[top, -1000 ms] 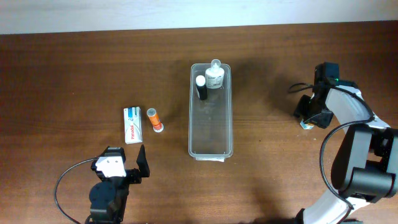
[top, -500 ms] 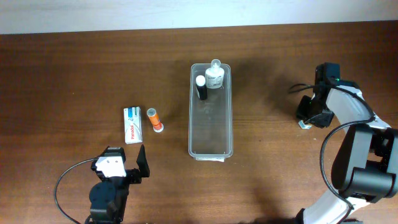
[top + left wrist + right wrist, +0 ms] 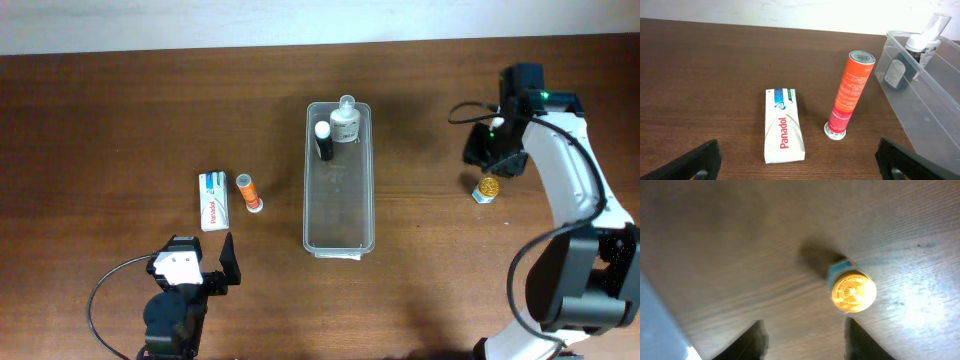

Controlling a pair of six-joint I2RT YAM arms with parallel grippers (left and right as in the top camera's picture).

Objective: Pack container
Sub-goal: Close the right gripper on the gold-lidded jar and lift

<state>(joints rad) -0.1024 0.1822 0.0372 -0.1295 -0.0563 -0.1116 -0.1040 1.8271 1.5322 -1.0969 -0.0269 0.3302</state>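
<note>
The clear plastic container (image 3: pixel 338 180) lies lengthwise mid-table. A white pump bottle (image 3: pixel 345 122) and a dark tube with a white cap (image 3: pixel 323 138) sit at its far end. A Panadol box (image 3: pixel 212 200) and an orange tube (image 3: pixel 248 191) lie left of it; both show in the left wrist view, the box (image 3: pixel 784 125) and the tube (image 3: pixel 850 92). A small gold-lidded jar (image 3: pixel 486 189) stands at the right, also in the right wrist view (image 3: pixel 852 290). My right gripper (image 3: pixel 492 152) is open and empty just above and beyond the jar. My left gripper (image 3: pixel 215 268) is open, near the front edge.
The table's back edge meets a pale wall at the top. A black cable loops beside the left arm's base at the front left. A paper label (image 3: pixel 340 255) shows under the container's near end.
My right gripper has lifted and moved away from the gold-lidded jar, which now stands uncovered on the table. The left arm has not moved.
</note>
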